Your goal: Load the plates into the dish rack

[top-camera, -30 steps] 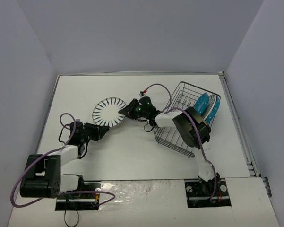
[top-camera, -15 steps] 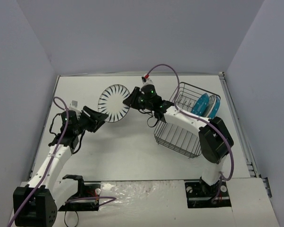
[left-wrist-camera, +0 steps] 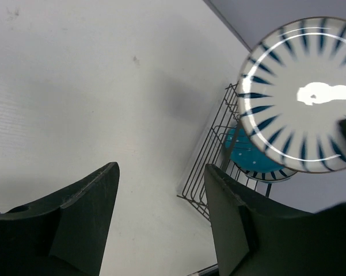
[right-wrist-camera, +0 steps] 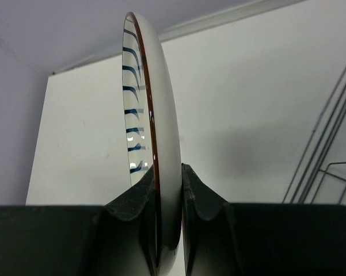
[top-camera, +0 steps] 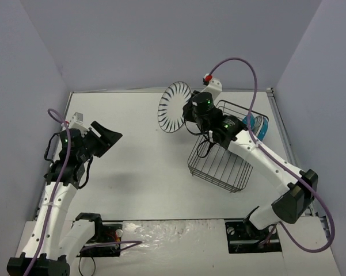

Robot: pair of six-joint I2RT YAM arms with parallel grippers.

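A white plate with dark radial stripes [top-camera: 173,108] hangs on edge in the air, just left of the black wire dish rack [top-camera: 217,168]. My right gripper [top-camera: 190,112] is shut on its rim; the wrist view shows the plate [right-wrist-camera: 152,115] edge-on between both fingers [right-wrist-camera: 198,195]. A teal-blue dotted plate [top-camera: 259,127] stands upright in the rack's far end. My left gripper [top-camera: 111,138] is open and empty, well off to the left above the table. Its wrist view looks across at the held plate [left-wrist-camera: 302,95], the rack [left-wrist-camera: 210,172] and the teal plate [left-wrist-camera: 247,152].
White table top [top-camera: 138,172] enclosed by grey walls. The right arm's purple cable [top-camera: 250,69] loops above the rack. A raised rail [top-camera: 288,144] runs along the table's right edge.
The right gripper has lifted the striped plate off the table and carried it up and rightward toward the rack, turning it on edge. The left gripper has opened and drawn back to the left.
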